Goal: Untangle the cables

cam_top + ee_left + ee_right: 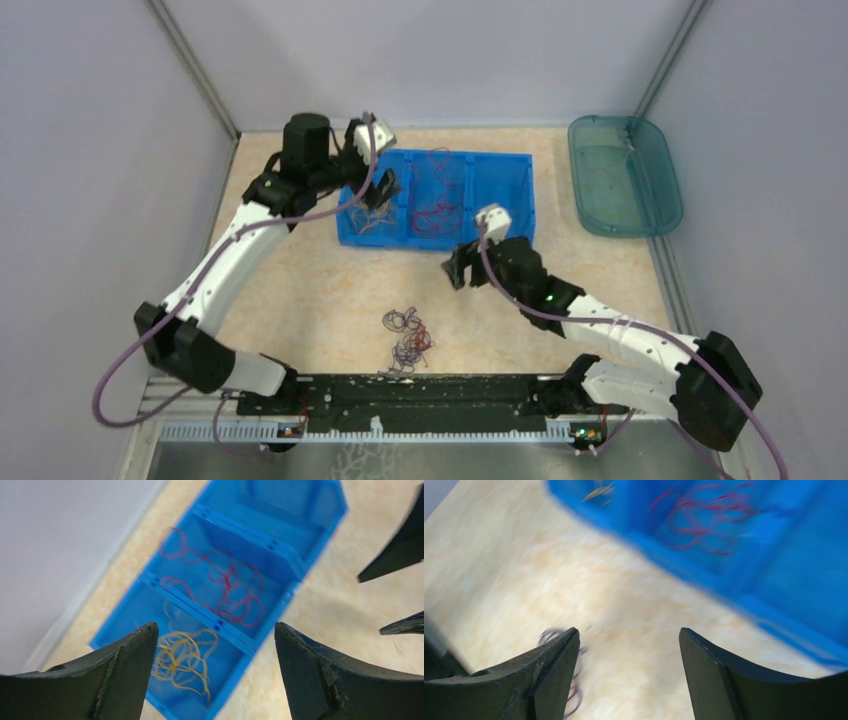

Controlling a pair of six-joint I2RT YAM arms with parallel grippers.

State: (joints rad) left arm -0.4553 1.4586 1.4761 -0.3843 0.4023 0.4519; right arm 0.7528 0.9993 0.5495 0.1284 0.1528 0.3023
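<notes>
A small tangle of dark purple and red cables (pixel 408 343) lies on the table in front of the arm bases. A blue bin (pixel 520 190) farther back has yellow cables (pixel 372 222) in its left compartment and red cables (pixel 438 205) in the middle one. My left gripper (pixel 383 190) hovers open over the left compartment, nothing between its fingers; below it are the yellow cables (pixel 185 657) and red cables (pixel 225 587). My right gripper (pixel 460 268) is open and empty (pixel 628 635) above bare table near the bin's front, with the tangle (pixel 569 690) partly hidden behind its left finger.
The bin's right compartment (pixel 280 510) looks empty. A teal tray (pixel 625 175) stands at the back right by the wall. Grey walls close in the table on three sides. The right gripper's fingertips (pixel 400 550) show at the right edge of the left wrist view.
</notes>
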